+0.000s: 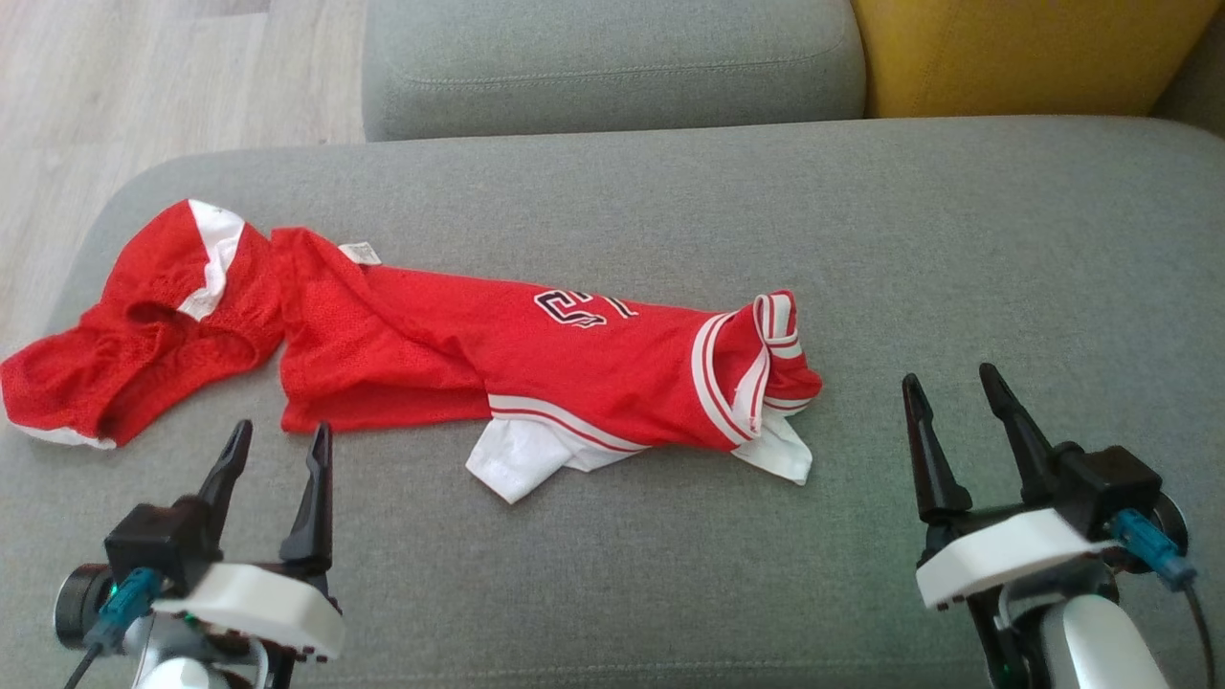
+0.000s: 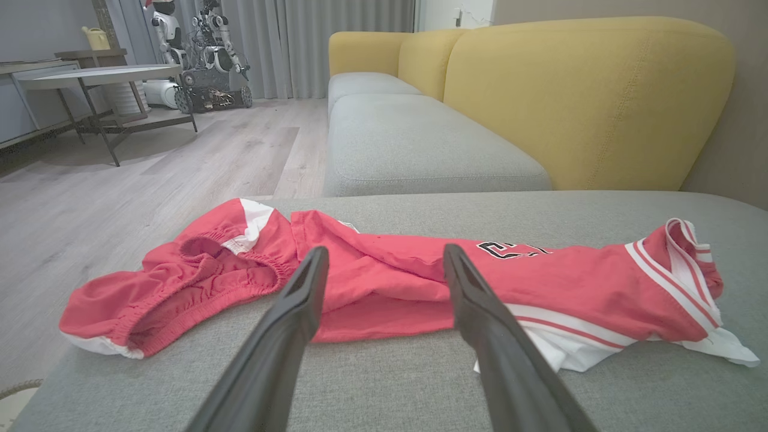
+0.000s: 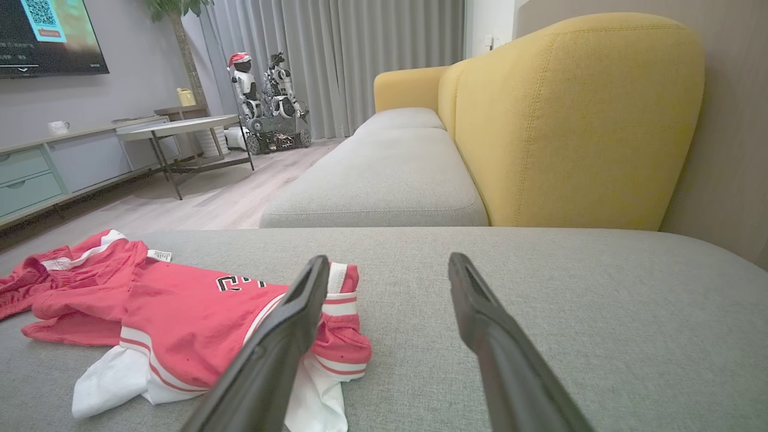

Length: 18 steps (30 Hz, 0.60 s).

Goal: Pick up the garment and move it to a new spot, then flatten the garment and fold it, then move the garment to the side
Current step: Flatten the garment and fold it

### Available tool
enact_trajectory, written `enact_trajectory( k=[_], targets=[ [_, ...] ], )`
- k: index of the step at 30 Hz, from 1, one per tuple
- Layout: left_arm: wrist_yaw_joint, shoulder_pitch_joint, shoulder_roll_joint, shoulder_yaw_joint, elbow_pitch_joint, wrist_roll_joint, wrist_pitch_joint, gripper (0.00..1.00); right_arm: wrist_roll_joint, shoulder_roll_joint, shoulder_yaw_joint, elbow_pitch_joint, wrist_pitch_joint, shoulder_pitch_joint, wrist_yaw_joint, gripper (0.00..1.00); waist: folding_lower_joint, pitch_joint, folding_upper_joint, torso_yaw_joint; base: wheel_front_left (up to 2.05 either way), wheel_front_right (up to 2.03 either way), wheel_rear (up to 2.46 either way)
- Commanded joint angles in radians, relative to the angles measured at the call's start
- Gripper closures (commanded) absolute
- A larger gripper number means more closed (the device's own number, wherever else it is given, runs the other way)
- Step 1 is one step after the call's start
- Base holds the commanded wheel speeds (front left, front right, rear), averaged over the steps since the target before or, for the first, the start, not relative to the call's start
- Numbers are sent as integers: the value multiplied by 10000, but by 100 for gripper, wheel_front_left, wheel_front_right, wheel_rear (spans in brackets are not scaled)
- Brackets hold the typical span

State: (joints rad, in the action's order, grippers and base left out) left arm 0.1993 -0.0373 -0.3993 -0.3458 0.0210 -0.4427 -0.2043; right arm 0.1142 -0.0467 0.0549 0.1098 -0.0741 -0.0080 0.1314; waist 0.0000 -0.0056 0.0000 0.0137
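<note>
A red garment (image 1: pixel 536 364) with white trim and a dark number lies crumpled lengthwise on the grey seat cushion (image 1: pixel 957 268); red shorts (image 1: pixel 144 325) lie at its left end, touching it. My left gripper (image 1: pixel 279 438) stands open just in front of the garment's left part, empty. In the left wrist view the garment (image 2: pixel 396 282) spreads beyond the left gripper (image 2: pixel 384 255). My right gripper (image 1: pixel 947 381) is open and empty, a little to the right of the garment's striped end. The right wrist view has the garment (image 3: pixel 198 318) left of the right gripper (image 3: pixel 389 264).
A second grey cushion (image 1: pixel 612 67) and a yellow backrest (image 1: pixel 1034 53) lie beyond. Wooden floor (image 1: pixel 144 86) runs past the cushion's left edge. A low table (image 3: pixel 180 129), other robots (image 3: pixel 264 102) and a cabinet stand across the room.
</note>
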Motion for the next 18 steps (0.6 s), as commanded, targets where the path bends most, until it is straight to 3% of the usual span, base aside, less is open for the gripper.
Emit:
enact_trajectory(
  k=[1, 8, 18],
  targets=[
    [63, 440, -278, 400, -326, -28, -67, 0, 7, -35, 228, -375, 4, -284, -7, 0, 0, 13, 0, 0, 0, 0, 0],
    [15, 670, -271, 333, -399, -14, -92, 0, -134, -35, 902, -193, 196, -635, -7, 0, 0, 253, 0, 172, 0, 0, 0],
    [-258, 1516, -140, 185, -341, 83, -259, 0, -235, -35, 3844, 1931, 865, -2169, -7, 0, 0, 1143, 0, 995, 0, 0, 0]
  ],
)
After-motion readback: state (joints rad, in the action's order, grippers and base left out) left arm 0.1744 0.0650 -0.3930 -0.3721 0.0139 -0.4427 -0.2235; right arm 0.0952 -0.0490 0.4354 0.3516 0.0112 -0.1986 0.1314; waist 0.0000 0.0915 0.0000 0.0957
